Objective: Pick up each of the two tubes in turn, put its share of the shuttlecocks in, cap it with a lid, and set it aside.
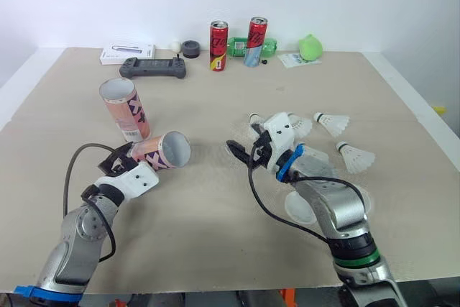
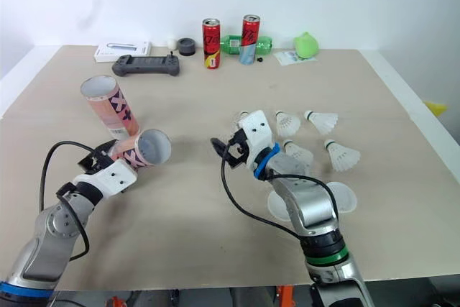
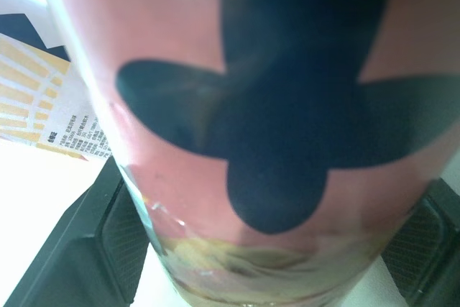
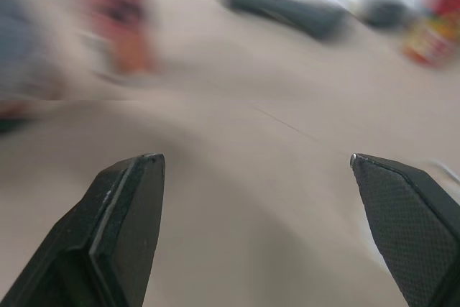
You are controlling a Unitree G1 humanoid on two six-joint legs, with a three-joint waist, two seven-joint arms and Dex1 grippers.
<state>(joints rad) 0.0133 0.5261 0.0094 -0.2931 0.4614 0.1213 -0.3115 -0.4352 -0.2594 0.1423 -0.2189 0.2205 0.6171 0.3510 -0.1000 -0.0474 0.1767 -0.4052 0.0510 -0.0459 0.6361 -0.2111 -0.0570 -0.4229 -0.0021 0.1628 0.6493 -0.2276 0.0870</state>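
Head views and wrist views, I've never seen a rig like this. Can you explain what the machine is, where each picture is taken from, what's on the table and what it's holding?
This is a humanoid robot with two arms, each ending in a gripper of two black fingers. The two wide pictures come from a pair of cameras in its head, looking down over a table. The two close-ups come from cameras on its wrists, looking along each gripper's fingers.

The left gripper is shut on a pink tube, tipped sideways with its open end towards the right gripper, which is open and empty.

On the table, a second pink tube stands open, and white shuttlecocks lie by the right arm. At the back are two red cans and a dark game controller.
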